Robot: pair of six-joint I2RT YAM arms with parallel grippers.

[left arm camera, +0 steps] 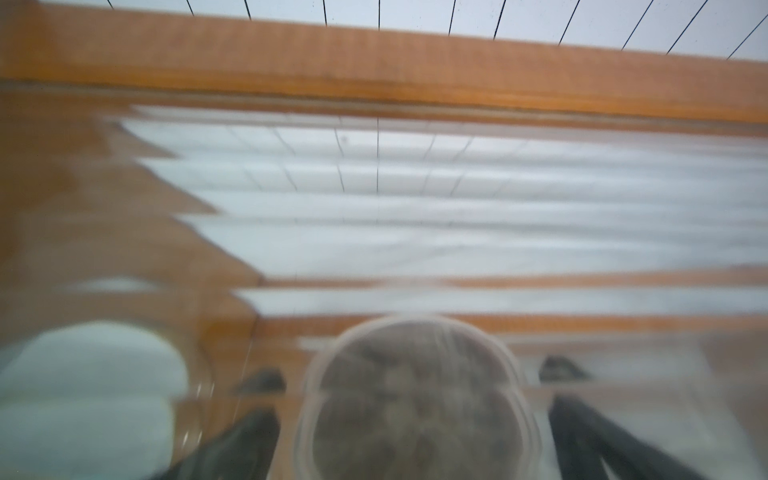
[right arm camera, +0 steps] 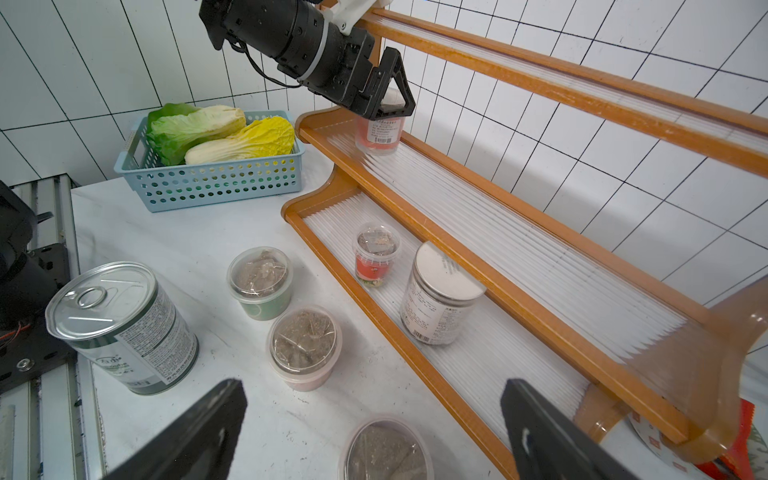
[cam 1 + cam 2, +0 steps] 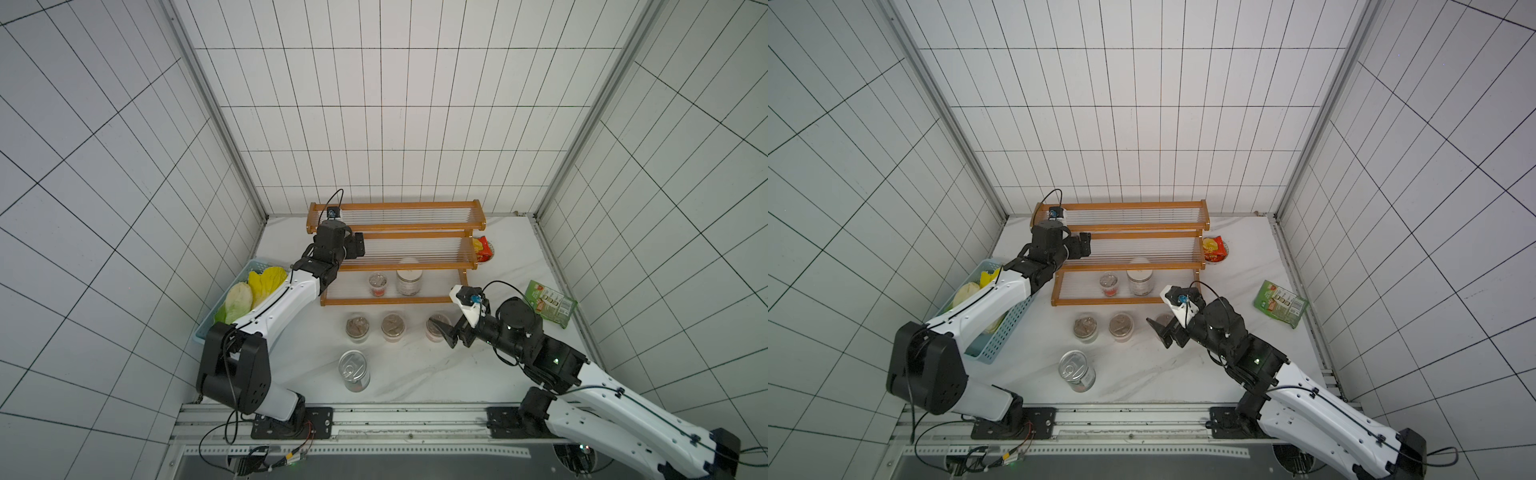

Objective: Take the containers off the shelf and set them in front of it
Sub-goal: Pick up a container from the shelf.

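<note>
Red cup [image 2: 377, 137] on shelf [image 3: 395, 206] sits within spread left hand [image 1: 415, 370], right hand [image 2: 372, 386] spread too.

Tin can [image 3: 354, 370] before cups [image 3: 392, 326], shelf [image 3: 395, 227] behind

— Any words you can make out on the can [image 2: 124, 328] or the jar [image 2: 438, 299]?
— None. Both carry fine print, and the jar has a barcode, but it's all too small to read. The green packet [image 3: 550, 303] is the same.
</note>
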